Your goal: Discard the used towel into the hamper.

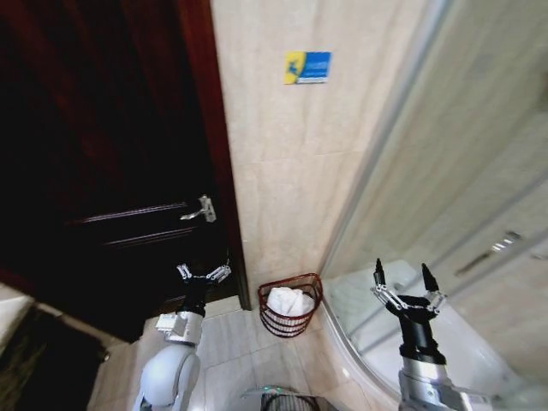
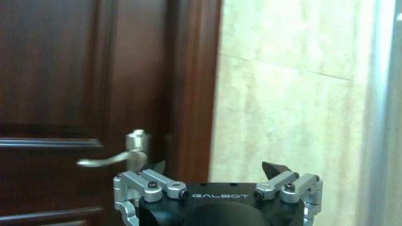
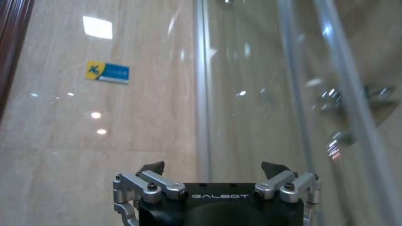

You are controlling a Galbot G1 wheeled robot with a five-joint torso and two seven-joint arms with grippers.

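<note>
Left tool (image 1: 204,273) fingers apart, empty, raised just left of the hamper (image 1: 291,318). Right tool (image 1: 405,284) likewise apart, empty, right of hamper. White towel (image 1: 289,300) lies inside hamper; hamper on floor beside door frame (image 1: 224,171).

I count one hamper (image 1: 290,306), one towel (image 1: 288,300) in it, two grippers, left (image 1: 204,273), right (image 1: 403,283), one door handle (image 1: 199,209), one sticker (image 1: 307,67)

The hamper (image 1: 291,306) floor is hidden by the white towel (image 1: 289,300); lettering on the wall sticker (image 1: 307,67) is illegible.
</note>
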